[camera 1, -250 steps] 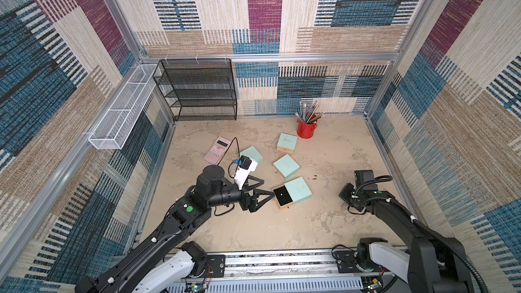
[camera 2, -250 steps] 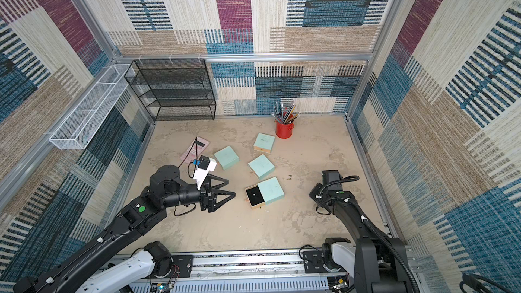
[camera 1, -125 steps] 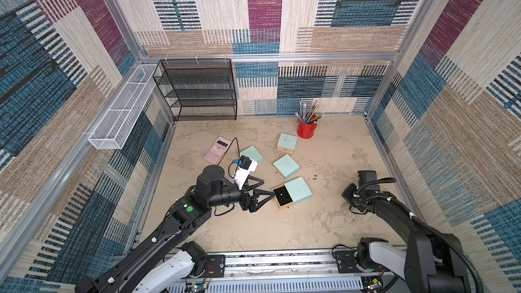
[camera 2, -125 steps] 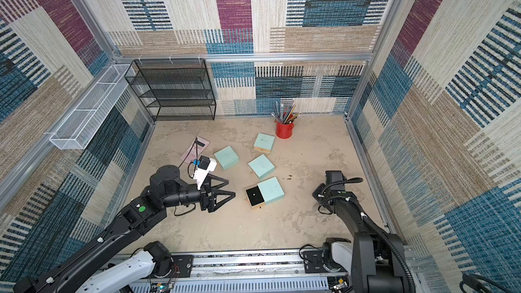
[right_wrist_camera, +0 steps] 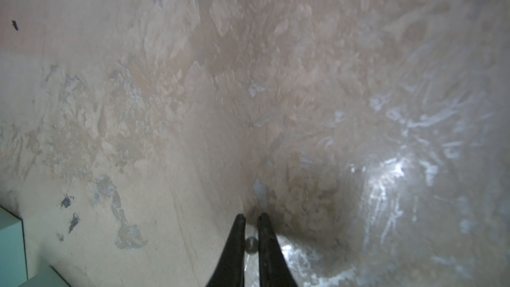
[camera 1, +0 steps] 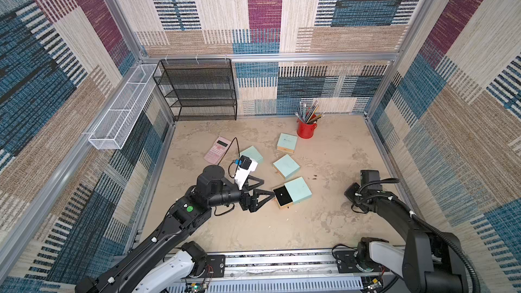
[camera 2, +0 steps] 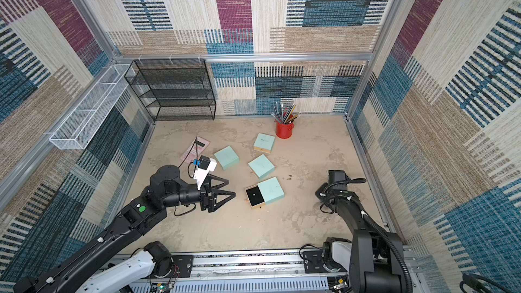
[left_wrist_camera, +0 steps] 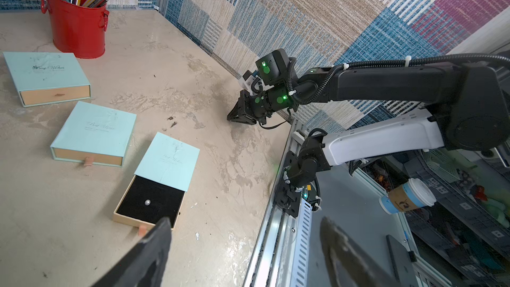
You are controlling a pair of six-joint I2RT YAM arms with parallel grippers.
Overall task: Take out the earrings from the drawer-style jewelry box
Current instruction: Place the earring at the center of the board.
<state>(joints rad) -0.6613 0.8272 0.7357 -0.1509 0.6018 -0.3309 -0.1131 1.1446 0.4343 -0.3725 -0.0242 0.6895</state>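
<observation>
The drawer-style jewelry box (camera 1: 298, 190) (camera 2: 270, 190) (left_wrist_camera: 168, 160) is mint green and lies mid-table with its black-lined drawer (camera 1: 284, 196) pulled out. One pearl-like earring (left_wrist_camera: 147, 202) (camera 2: 254, 194) rests in the drawer. My left gripper (camera 1: 267, 187) (camera 2: 231, 188) (left_wrist_camera: 245, 225) is open just left of the drawer, holding nothing. My right gripper (camera 1: 348, 193) (left_wrist_camera: 230, 117) (right_wrist_camera: 251, 216) points down at the table near the right wall, shut on a second small round earring (right_wrist_camera: 251, 242) between its fingers.
Three closed mint boxes (camera 1: 287, 142) (camera 1: 286, 166) (camera 1: 251, 155) lie behind the open one. A red cup of pencils (camera 1: 306, 129), a pink calculator (camera 1: 219, 149), a black mesh rack (camera 1: 197, 91) and a white wire basket (camera 1: 121, 108) stand at the back and left.
The right arm has shifted slightly toward the right wall, its gripper low over the table. The left arm and the boxes have not moved.
</observation>
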